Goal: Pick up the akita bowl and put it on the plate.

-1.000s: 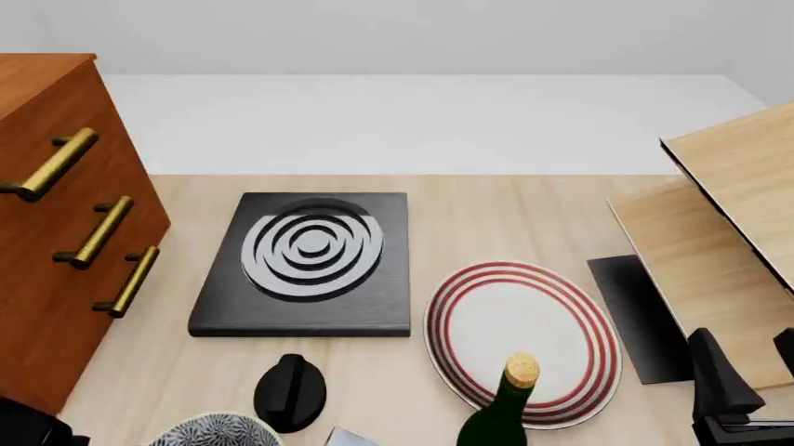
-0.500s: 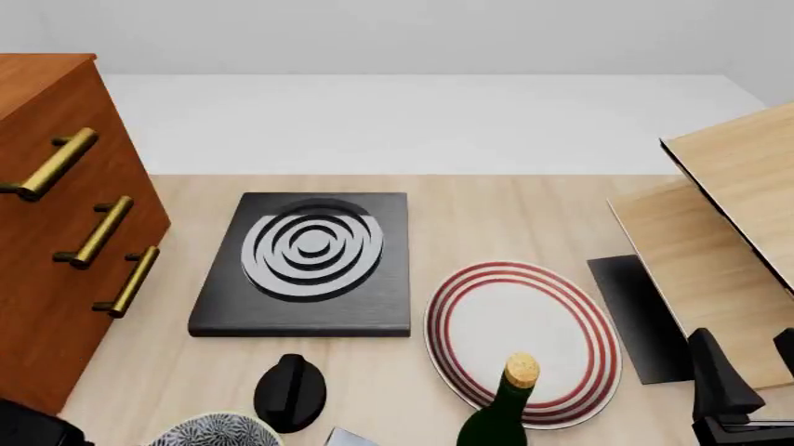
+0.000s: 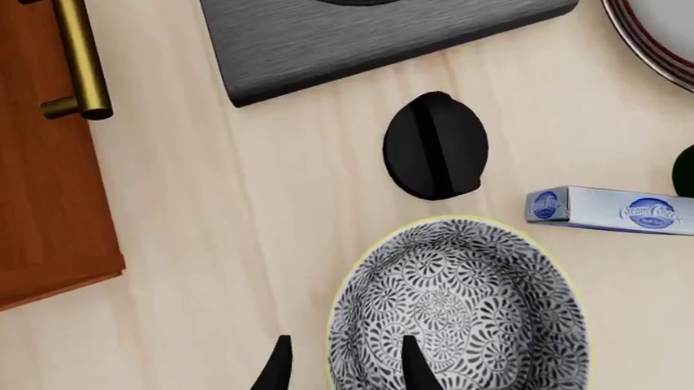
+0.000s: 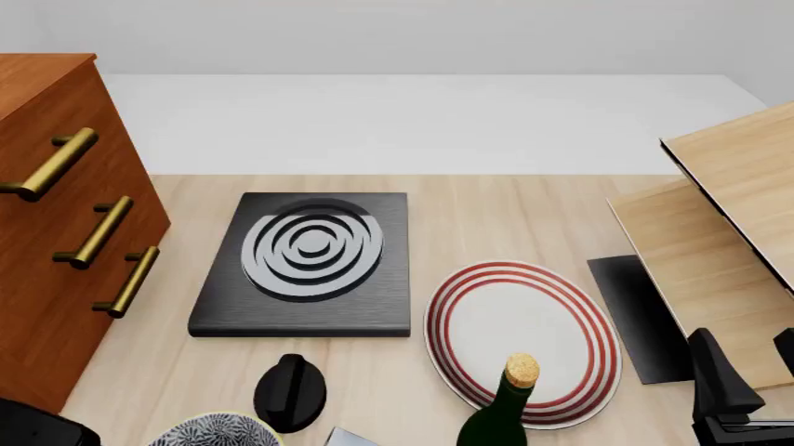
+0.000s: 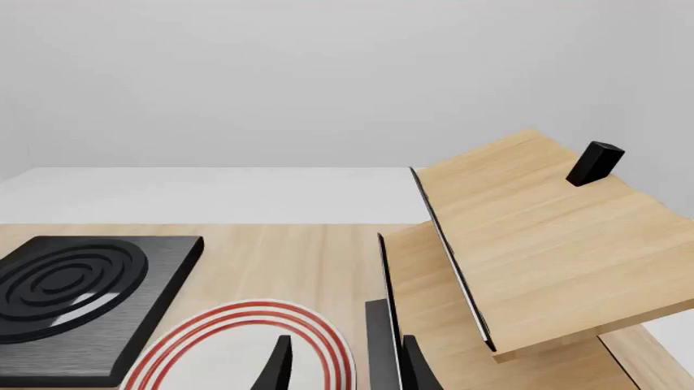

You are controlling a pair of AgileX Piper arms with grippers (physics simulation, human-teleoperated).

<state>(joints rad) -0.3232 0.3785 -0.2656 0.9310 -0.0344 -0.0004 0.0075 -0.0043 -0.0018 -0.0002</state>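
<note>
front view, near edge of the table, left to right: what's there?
akita bowl → stove knob → wine bottle → right gripper

I see a pale wood-grain worktop (image 4: 496,214) that runs back to a plain grey-white wall (image 4: 410,37). On my left stands a red-brown wooden drawer cabinet (image 4: 56,232) with brass bar handles (image 4: 99,232). On my right a light wooden shelf unit (image 4: 732,214) sits tilted. The light is even and soft.
</note>
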